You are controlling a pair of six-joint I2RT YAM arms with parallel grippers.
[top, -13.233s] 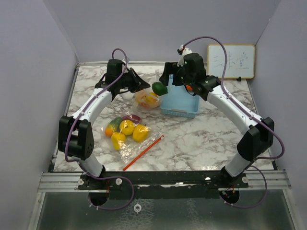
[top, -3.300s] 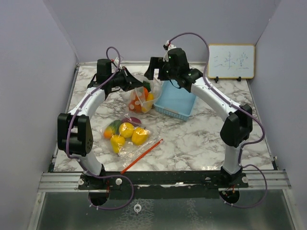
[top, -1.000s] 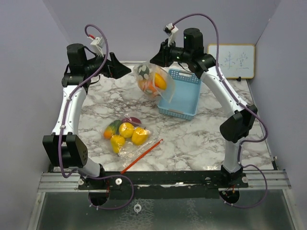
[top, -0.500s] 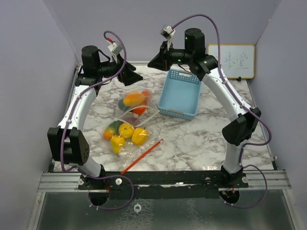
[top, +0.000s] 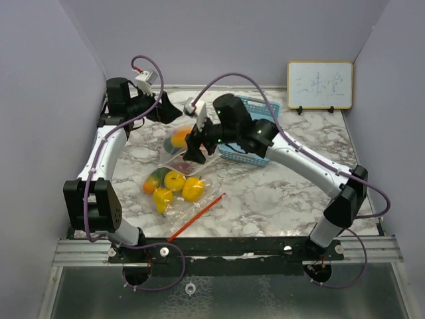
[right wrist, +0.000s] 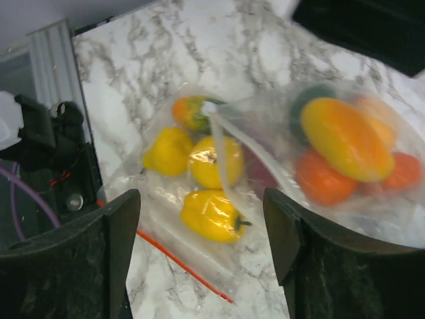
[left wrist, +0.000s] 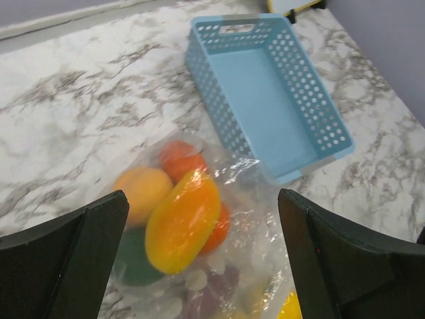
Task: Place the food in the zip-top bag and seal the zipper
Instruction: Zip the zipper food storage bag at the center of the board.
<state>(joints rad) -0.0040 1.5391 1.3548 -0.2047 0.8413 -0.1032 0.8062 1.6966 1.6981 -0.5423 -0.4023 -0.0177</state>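
Two clear zip-top bags lie on the marble table. The far bag point(top: 178, 139) holds food: a yellow-orange fruit point(left wrist: 182, 219), orange and green pieces. The near bag point(top: 174, 186) holds yellow peppers point(right wrist: 209, 216) and a green-orange piece, and its red zipper strip point(top: 199, 214) points toward the front edge. My left gripper point(top: 171, 109) hangs open above the far bag point(left wrist: 265, 219), touching nothing. My right gripper point(top: 194, 143) hovers open over both bags, partly hiding the far one, with nothing between its fingers point(right wrist: 66, 266).
An empty light blue basket point(left wrist: 265, 86) sits right of the far bag, behind my right arm. A small whiteboard point(top: 319, 84) leans on the back wall at the right. Purple walls close in the table on three sides.
The far bag, hanging from my right gripper a second ago, now lies on the table. My right gripper has opened and swung down and forward over the bags. The left gripper shifted slightly.
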